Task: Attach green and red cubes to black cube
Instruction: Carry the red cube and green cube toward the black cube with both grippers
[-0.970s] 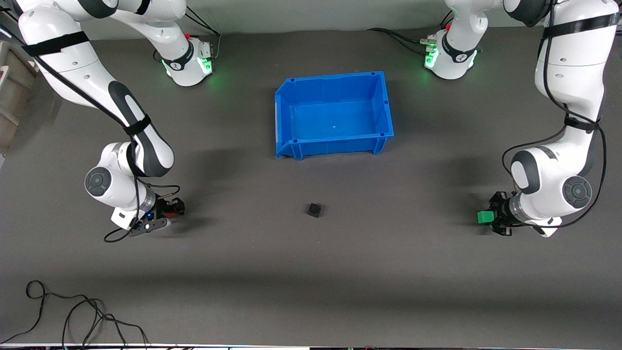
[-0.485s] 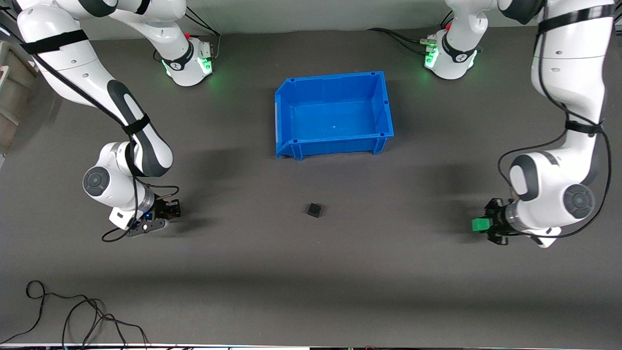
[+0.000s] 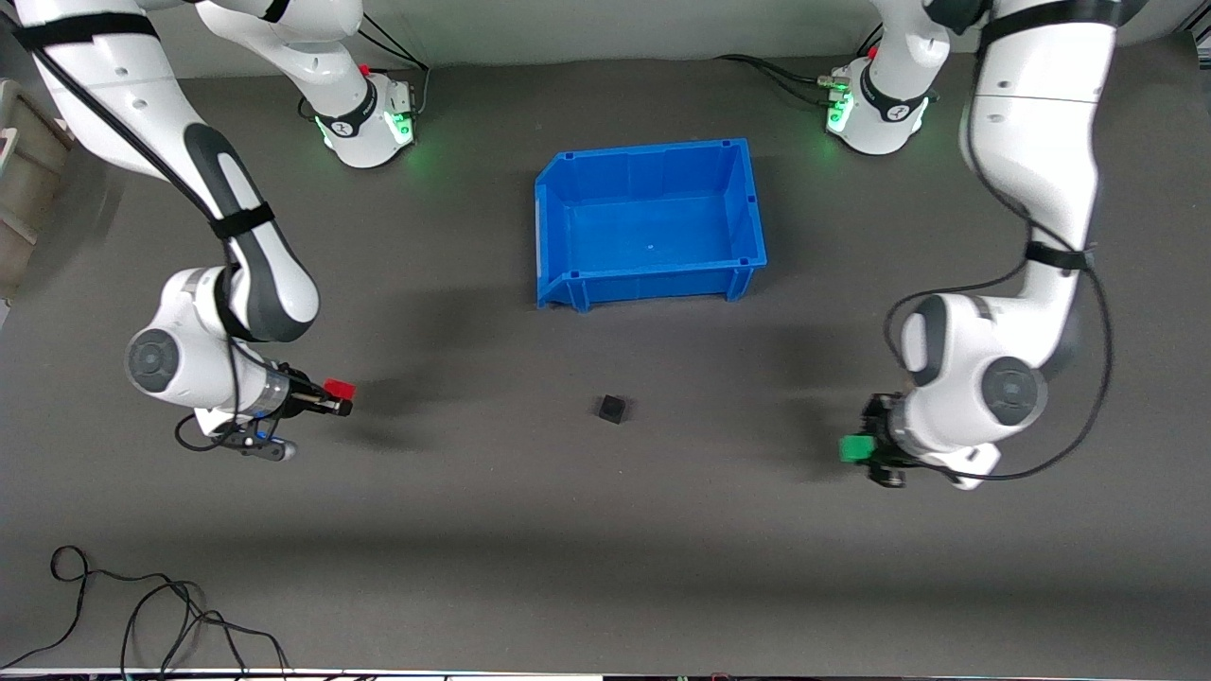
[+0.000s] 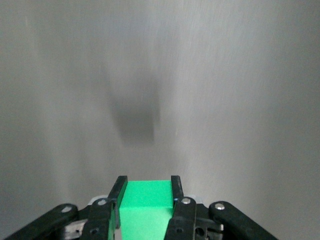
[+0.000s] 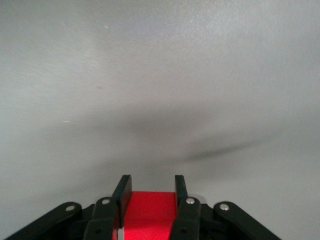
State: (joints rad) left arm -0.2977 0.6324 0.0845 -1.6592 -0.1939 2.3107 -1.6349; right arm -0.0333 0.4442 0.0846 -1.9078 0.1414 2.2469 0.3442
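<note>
Both arms have lifted since a second ago: the right gripper [image 3: 337, 397] clamps the red cube [image 3: 339, 388], the left gripper [image 3: 866, 452] clamps the green cube [image 3: 857, 448]. With the black cube [image 3: 612, 409] as the dial's centre, red hangs at nine o'clock and green at three. All three cubes look light and rigid, best pinched on flat opposite faces.

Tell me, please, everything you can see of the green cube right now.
The green cube is a small, plain block of bright, even green with flat faces and crisp edges; it looks like smooth plastic. It is clamped between the two black fingers of the left hand, which press on two of its faces, and it sticks out past the fingertips. It hangs over bare dark table near the left arm's end, apart from the black cube.
</note>
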